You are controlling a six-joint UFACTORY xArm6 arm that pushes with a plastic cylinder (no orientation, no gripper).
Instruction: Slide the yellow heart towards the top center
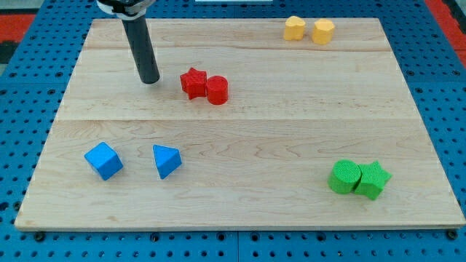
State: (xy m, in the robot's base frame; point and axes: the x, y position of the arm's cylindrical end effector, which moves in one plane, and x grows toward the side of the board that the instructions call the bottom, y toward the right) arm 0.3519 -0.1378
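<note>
1. My tip (149,79), the lower end of a straight dark rod, rests on the pale wooden board (240,211) in its far-left part. It has no jaws to open or close, holds nothing, and touches no block.
2. The small yellow plastic heart block (294,28) sits at the far edge, right of centre. A yellow plastic hexagonal block (324,31) stands just beside it on its right; whether the two touch I cannot tell.
3. Just right of my tip, but apart from it, are a red plastic star block (194,82) and a red plastic cylinder block (217,90), pressed together.
4. I judge the heart to be light, rigid and hard, so it should slide easily on the smooth wood and will not deform. Being light, it may spin or skid off the rod if pushed off-centre.
5. There is no gripping here, only pushing. The goal lies to the heart's left along the far edge, so contact belongs on its right side, in the narrow space by the hexagonal block.
6. That space looks too tight for the rod. I would likely come from the near-right of the heart and nudge it leftward, or push both yellow blocks together.
7. The heart is close to the board's far edge, so any push angled away risks sending it off.
8. A blue plastic cube block (103,160) and a blue plastic wedge block (167,160) sit near-left; a green plastic cylinder block (344,177) and a green plastic star block (372,179) sit near-right, all well clear.
</note>
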